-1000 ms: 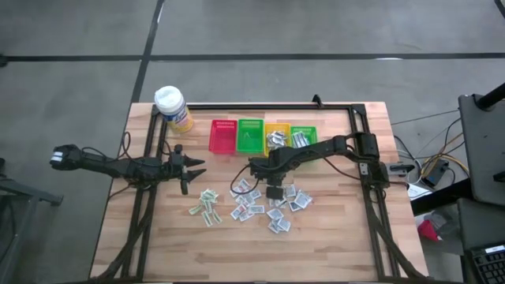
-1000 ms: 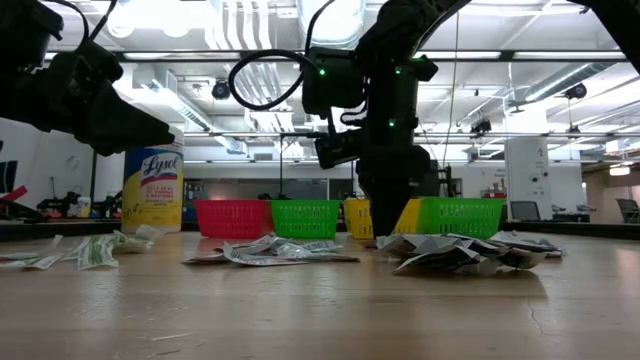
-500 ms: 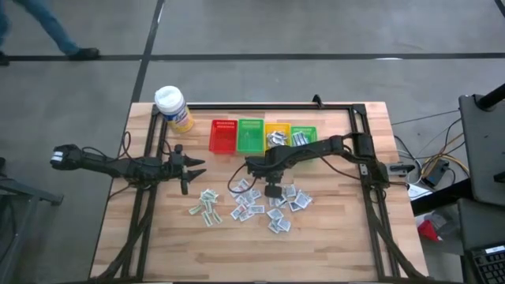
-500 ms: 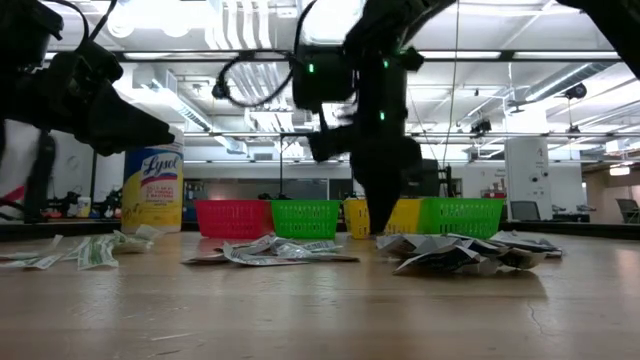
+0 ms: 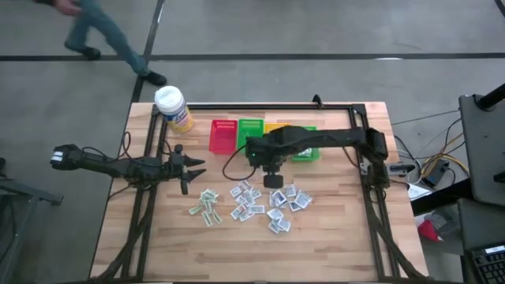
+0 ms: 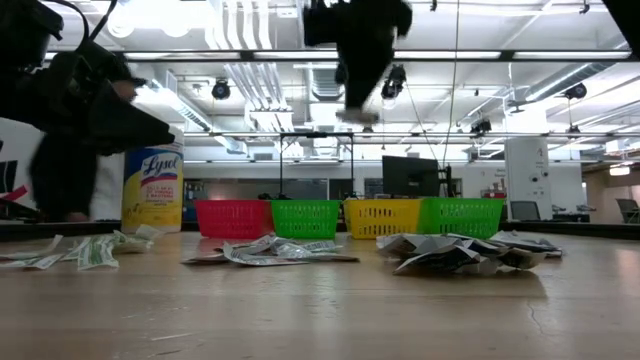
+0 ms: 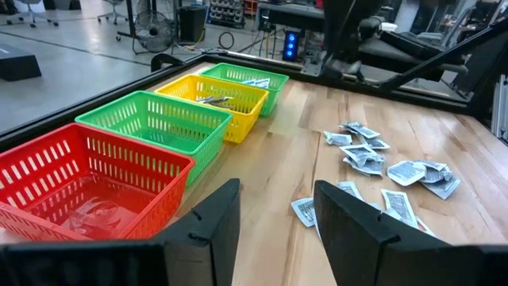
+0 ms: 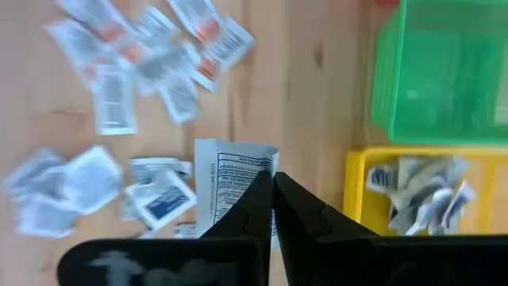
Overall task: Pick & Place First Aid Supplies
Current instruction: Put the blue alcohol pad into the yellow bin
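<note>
- White packet sat pinched in the closed right end effector, which had risen off the pile at centre frame since a second ago: pick likely done.
- Baskets lay just above; bench stayed open below.
- Left end effector waited at left, parted and empty.

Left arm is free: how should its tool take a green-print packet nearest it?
Likely best: come straight down and pinch a free edge of the outermost packet. The green-print packets lie flat on the table, so a sideways approach has nothing to close on. The left tool is open.
</note>
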